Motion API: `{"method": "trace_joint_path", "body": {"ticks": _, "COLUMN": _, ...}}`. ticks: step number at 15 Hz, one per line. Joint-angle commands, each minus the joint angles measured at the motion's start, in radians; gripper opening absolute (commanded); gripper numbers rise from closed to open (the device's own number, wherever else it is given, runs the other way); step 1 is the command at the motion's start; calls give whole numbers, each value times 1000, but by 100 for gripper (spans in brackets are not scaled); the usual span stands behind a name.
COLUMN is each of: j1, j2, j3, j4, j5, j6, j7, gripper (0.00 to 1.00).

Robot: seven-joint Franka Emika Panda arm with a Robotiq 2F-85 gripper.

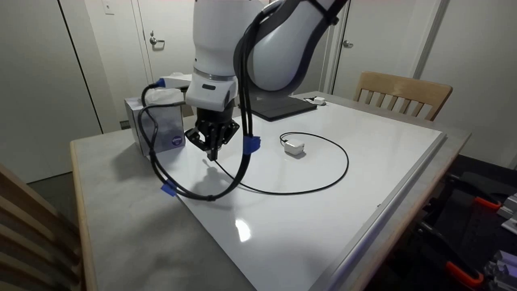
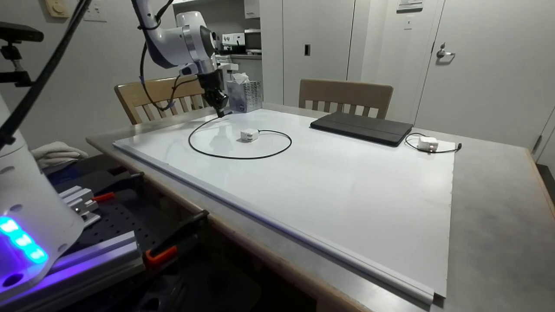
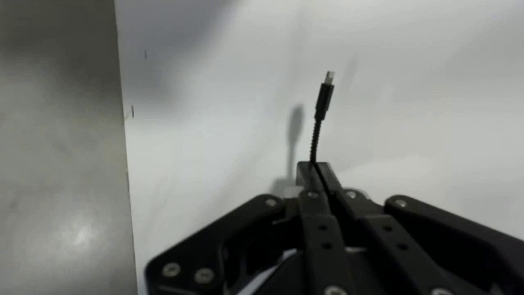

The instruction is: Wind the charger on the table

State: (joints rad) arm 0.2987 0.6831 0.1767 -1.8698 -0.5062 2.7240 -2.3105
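1. Pincer (image 3: 314, 169): fingers (image 3: 313, 207) drawn together, only a thin seam between them. It pinches the charger (image 1: 294, 147) by its cable (image 1: 282, 194), at the ribbed neck behind the connector (image 3: 324, 98).
2. Connector pokes out past the fingertips, metal end bare, slightly tilted in the wrist view. Clear of the surface (image 2: 347, 203); shadow lands off to one side.
3. Fingertips sit low over the white part of the surface, near its grey border (image 3: 65, 155) and near the tissue box (image 1: 165, 125).
4. Cable runs from the fingertips onto the surface, then makes one wide loose loop round to the plug block (image 2: 249, 135).
5. Plug block: white, resting on the surface inside that loop, apart from the pincer. Seen in both exterior views.
6. Tissue box: upright, tissue sticking out of the top.
7. Flat dark slab (image 2: 364, 127) lies on the surface, apart from the charger. Just beside it: another white plug (image 2: 428, 144) with a short black lead (image 2: 446, 151).
8. Arm (image 1: 216, 44) stands over the pincer. Its own thick cables (image 1: 243, 76), wrapped with blue tape (image 1: 251, 144), hang in a loop and pass in front of the charger's cable in an exterior view.
9. Wooden chairs (image 2: 347, 92) stand around the surface.
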Motion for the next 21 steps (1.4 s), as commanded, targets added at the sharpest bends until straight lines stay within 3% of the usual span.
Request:
{"method": "trace_joint_path", "body": {"ticks": 1, "j1": -56, "j2": -27, "j3": 16, "j4": 11, "j5": 44, "j6": -39, "j7": -4, "gripper": 1}}
{"method": "trace_joint_path", "body": {"ticks": 2, "j1": -14, "j2": -6, "j3": -11, "j4": 18, "j5": 4, "j6": -11, "j7": 23, "gripper": 3}}
{"method": "trace_joint_path", "body": {"ticks": 5, "j1": -45, "j2": -12, "j3": 1, "j4": 21, "j5": 21, "j6": -22, "j7": 19, "gripper": 3}}
{"method": "trace_joint_path", "body": {"ticks": 10, "j1": -33, "j2": -5, "j3": -18, "j4": 31, "j5": 11, "j6": -13, "j7": 49, "gripper": 1}}
{"method": "trace_joint_path", "body": {"ticks": 16, "j1": 34, "j2": -12, "j3": -192, "j4": 84, "j5": -66, "j6": 21, "j7": 405, "gripper": 1}}
{"method": "trace_joint_path", "body": {"ticks": 21, "j1": 45, "j2": -9, "j3": -311, "j4": 136, "j5": -226, "j6": -12, "j7": 748, "gripper": 1}}
